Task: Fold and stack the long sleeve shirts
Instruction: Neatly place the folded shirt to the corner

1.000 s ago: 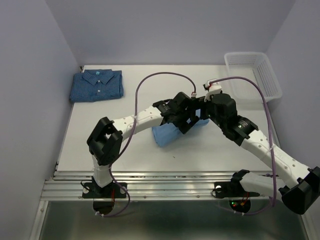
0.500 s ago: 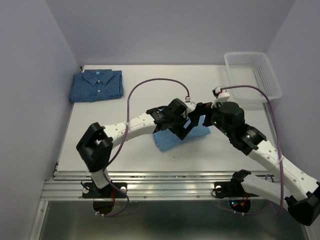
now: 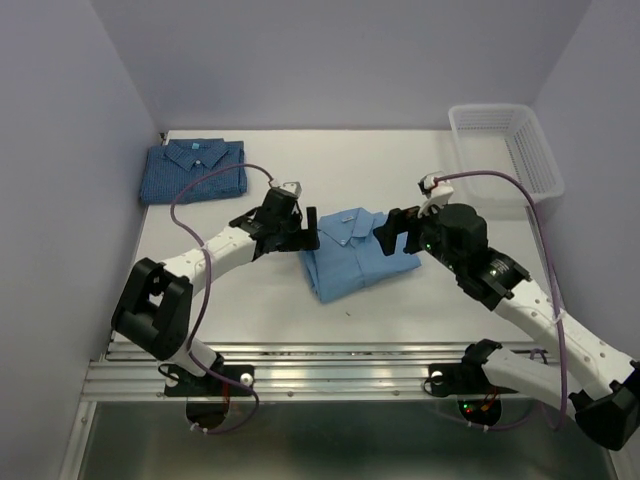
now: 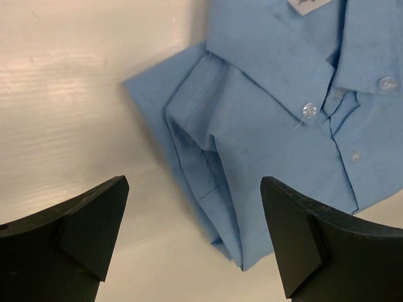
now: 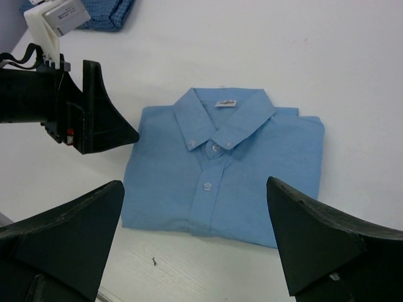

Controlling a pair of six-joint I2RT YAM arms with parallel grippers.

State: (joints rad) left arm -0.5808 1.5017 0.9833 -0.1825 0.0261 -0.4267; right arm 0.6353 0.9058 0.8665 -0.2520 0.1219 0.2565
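The light sky-blue shirt lies folded, collar up, in the middle of the table; it also shows in the right wrist view and the left wrist view. The darker checked shirt lies folded at the far left, its corner visible in the right wrist view. My left gripper is open and empty just left of the light shirt. My right gripper is open and empty at the shirt's right edge.
A white mesh basket stands at the far right corner. A small dark speck lies on the table in front of the light shirt. The table's metal front rail runs along the near edge.
The left gripper has drawn away from the right one, the left arm swinging well to the left. The shirt, earlier covered by the arms, now lies fully exposed.
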